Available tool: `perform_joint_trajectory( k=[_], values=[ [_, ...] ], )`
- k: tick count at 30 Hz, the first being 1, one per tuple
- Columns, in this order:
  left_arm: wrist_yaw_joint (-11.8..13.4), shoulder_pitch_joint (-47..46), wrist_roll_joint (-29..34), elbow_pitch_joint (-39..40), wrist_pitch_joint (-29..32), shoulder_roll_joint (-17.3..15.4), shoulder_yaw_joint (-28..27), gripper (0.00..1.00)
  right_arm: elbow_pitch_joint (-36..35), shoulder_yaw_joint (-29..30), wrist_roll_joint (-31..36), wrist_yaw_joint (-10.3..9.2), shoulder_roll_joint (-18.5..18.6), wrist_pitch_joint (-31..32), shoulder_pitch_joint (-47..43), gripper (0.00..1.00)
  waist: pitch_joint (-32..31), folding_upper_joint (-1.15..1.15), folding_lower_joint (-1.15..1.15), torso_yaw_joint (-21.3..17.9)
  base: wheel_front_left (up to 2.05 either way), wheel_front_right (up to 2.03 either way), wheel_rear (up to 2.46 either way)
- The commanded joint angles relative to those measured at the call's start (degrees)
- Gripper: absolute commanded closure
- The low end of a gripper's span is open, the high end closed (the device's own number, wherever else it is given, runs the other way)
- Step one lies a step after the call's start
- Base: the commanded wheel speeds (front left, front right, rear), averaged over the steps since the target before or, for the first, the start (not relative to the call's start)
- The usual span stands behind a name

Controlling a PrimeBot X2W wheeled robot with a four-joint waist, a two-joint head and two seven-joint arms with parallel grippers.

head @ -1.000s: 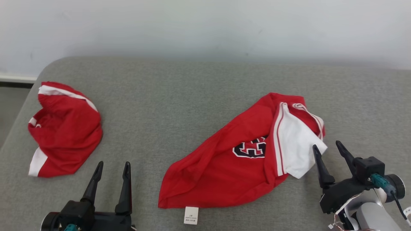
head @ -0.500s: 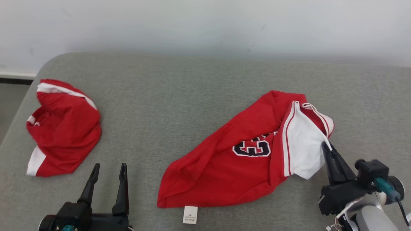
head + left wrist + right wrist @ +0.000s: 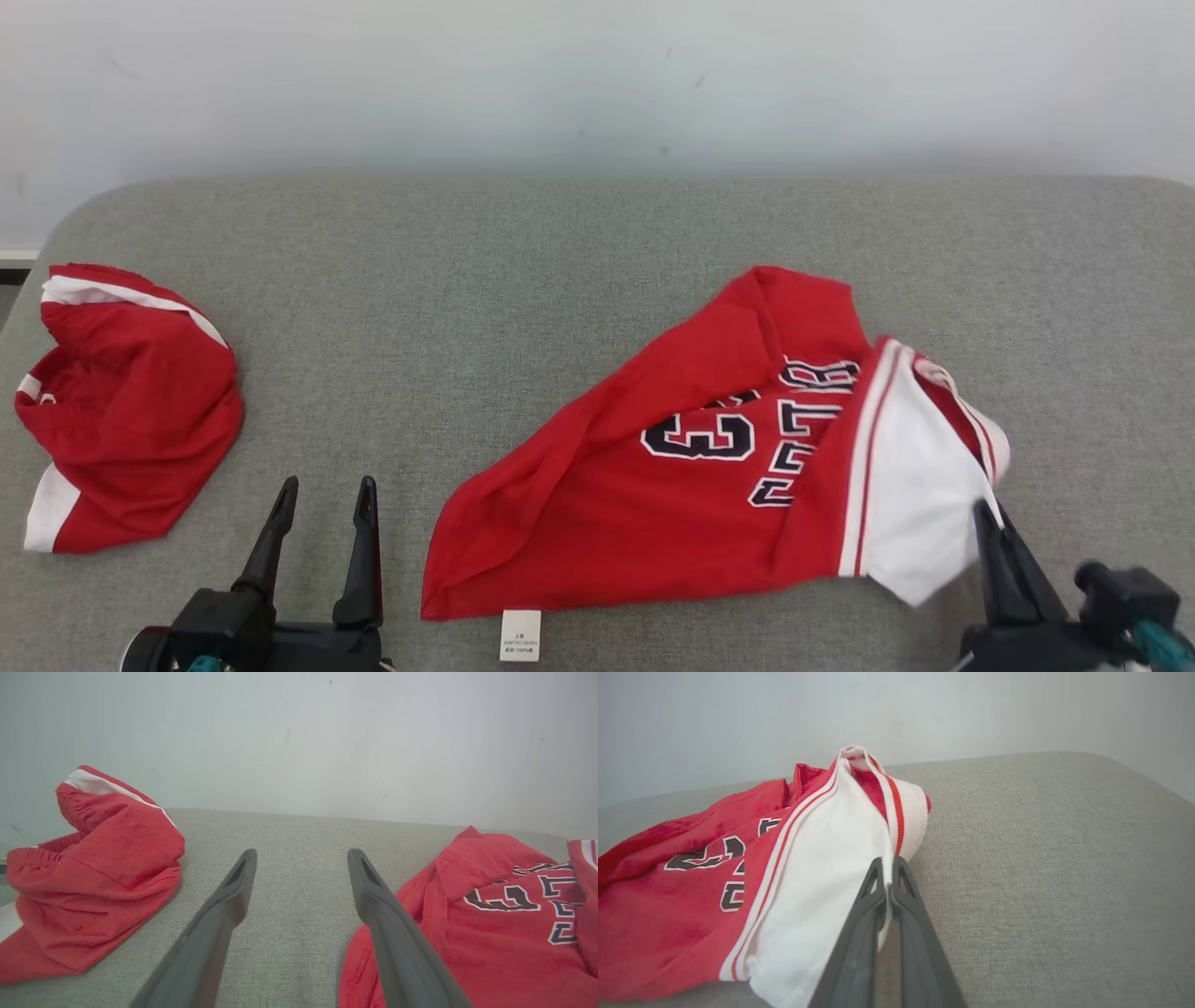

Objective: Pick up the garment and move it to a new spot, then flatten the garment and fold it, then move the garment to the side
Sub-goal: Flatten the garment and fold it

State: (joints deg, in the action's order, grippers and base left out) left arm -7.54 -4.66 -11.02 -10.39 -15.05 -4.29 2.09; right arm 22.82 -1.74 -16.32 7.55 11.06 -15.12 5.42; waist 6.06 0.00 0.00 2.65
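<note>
Fingers of the right gripper are clenched on the white edge of the red jersey. It lies crumpled toward the near right corner of the grey cushion, showing a white side panel, dark white-outlined lettering and a white tag. Left gripper hovers spread and empty beside red shorts at the left edge.

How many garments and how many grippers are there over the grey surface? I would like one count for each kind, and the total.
Garments: 2, the jersey and the left garment
Grippers: 2, the left gripper and the right gripper
Total: 4
</note>
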Motion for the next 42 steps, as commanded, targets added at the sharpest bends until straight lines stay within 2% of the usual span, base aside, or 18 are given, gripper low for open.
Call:
perform_joint_trajectory(
  k=[1,7,8,9,17,31,42],
  values=[
    [0.11,0.42,-0.45,-0.19,-0.19,0.07,0.18,0.00,-0.52,1.40,-0.44,-0.13,-0.65,-0.02,-1.90,1.00,-0.07,0.00,0.00,0.08,0.00,0.00,0.00],
    [0.11,0.93,-0.70,-0.22,-0.19,-0.22,-0.15,0.00,-1.56,4.06,-0.67,-0.13,-2.48,-0.03,-5.46,1.00,-0.29,0.00,0.00,-0.03,0.00,0.00,0.00],
    [0.11,1.04,-0.70,-0.22,-0.19,-0.24,-0.26,0.00,-1.55,4.13,-0.33,-0.13,-2.53,-0.03,-5.52,0.33,-0.33,0.00,0.00,-0.12,0.00,0.00,0.00],
    [0.11,1.17,-0.68,-0.21,-0.19,-0.23,-0.26,0.00,-1.59,4.17,-0.12,-0.13,-2.67,-0.03,-5.49,0.00,-0.39,0.00,0.00,-0.20,0.00,0.00,0.00],
    [0.11,1.84,-0.44,0.02,-0.19,-0.31,-0.54,0.00,-5.43,5.21,2.15,-0.13,-2.75,-0.03,-4.53,0.00,-1.47,0.00,0.00,-0.72,0.00,0.00,0.00],
    [0.11,3.52,0.13,0.48,-0.19,-0.74,-1.43,0.00,-11.63,3.21,4.54,-0.13,-2.45,-0.03,-6.07,0.00,-3.46,0.00,0.00,-1.30,0.00,0.00,0.00],
    [0.11,5.32,0.91,1.37,-0.19,-0.83,-2.10,0.00,-13.34,2.46,4.88,-0.13,-3.29,-0.03,-7.63,0.00,-4.42,0.00,0.00,-1.39,0.00,0.00,0.00]
  ],
)
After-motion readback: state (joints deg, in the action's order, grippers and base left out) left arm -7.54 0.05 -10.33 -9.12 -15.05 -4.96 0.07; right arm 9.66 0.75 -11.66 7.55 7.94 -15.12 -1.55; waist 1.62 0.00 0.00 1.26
